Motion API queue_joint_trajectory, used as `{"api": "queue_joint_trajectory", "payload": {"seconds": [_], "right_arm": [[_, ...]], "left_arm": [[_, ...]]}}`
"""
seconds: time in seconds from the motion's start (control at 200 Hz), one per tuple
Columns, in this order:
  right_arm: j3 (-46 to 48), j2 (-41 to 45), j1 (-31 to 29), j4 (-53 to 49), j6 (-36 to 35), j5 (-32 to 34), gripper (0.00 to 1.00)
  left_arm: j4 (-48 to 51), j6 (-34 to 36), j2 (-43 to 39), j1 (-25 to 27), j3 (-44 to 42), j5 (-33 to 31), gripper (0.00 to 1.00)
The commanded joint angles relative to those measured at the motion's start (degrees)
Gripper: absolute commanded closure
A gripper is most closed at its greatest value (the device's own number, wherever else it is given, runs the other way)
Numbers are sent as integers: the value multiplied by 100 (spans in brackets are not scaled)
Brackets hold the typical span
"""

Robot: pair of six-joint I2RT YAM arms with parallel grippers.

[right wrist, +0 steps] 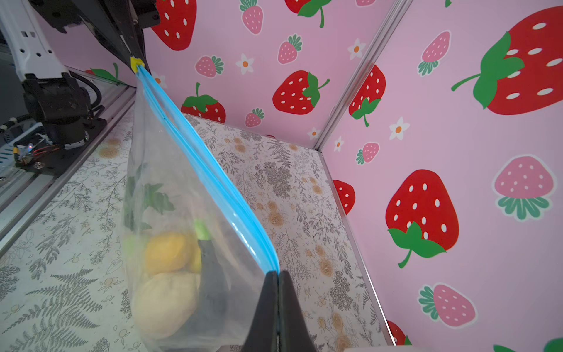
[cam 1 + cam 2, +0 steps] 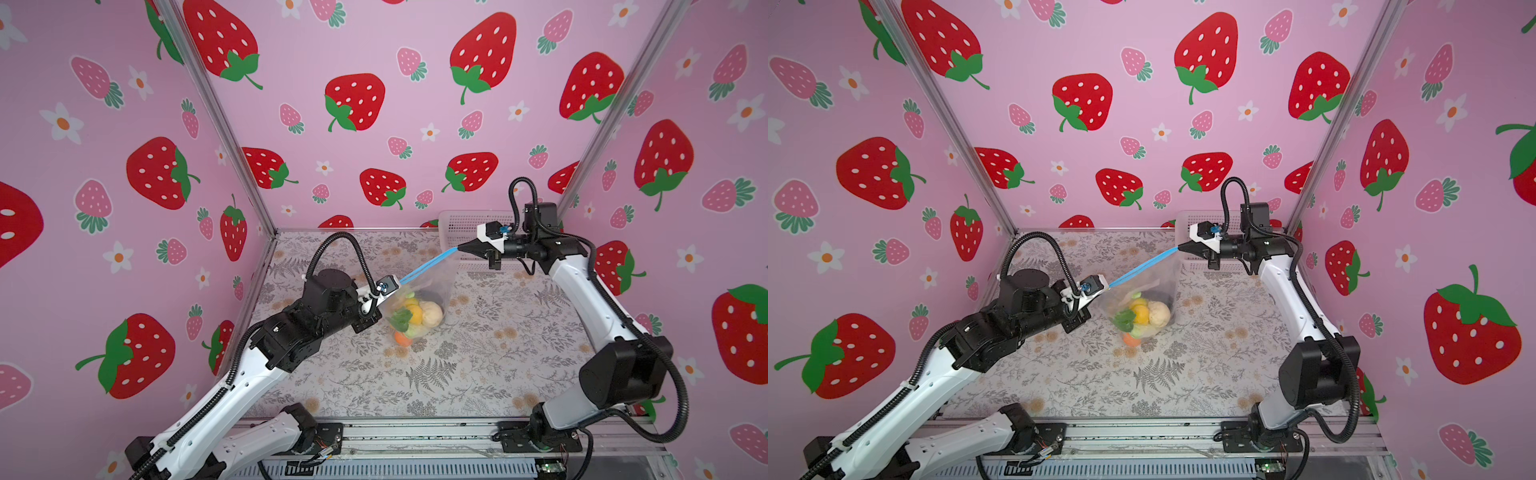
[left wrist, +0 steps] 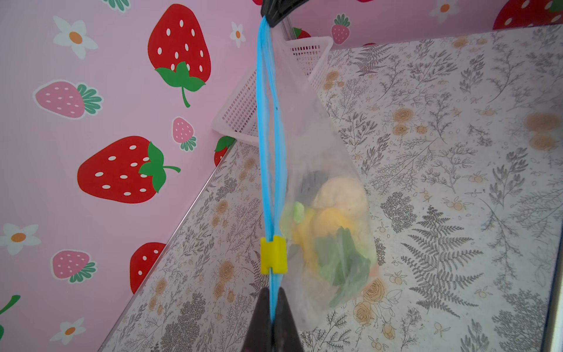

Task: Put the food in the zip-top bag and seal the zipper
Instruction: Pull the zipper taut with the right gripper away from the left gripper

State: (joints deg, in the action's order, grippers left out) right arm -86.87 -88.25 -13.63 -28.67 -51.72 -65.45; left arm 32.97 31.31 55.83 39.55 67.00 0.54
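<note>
Yellow slider [image 3: 273, 255] — wrist-view only, beside left claw [image 3: 272, 293]

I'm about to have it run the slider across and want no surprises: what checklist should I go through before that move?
1. Left gripper shut on the slider end of the zipper: ok.
2. Right gripper shut on the zipper's far end: ok.
3. Food inside the zip-top bag: ok, none shows loose on the table.
4. Zipper pulled straight between the grippers: ok.
5. Zipper sealed: not ok, its two blue strips stand apart past the yellow slider.
6. Bag clear of the white basket: cannot tell.
</note>
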Motion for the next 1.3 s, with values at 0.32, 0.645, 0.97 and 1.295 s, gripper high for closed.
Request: {"api": "queue_joint_trajectory", "payload": {"seconds": [0.32, 0.645, 0.97, 1.295], "right_arm": [[935, 1612, 90, 305, 377, 900, 100], [2220, 2621, 113, 937, 889, 1333, 100], [2506, 2699, 114, 1135, 830, 1020, 92], [2414, 2620, -350, 1905, 1102, -64, 76]], "left_arm": [[-280, -147, 72, -268, 219, 442, 100], [-370, -273, 318, -294, 181, 699, 100], [-283, -213, 552, -291, 410, 1027, 100], [-199, -152, 580, -281, 524, 1133, 100]]}}
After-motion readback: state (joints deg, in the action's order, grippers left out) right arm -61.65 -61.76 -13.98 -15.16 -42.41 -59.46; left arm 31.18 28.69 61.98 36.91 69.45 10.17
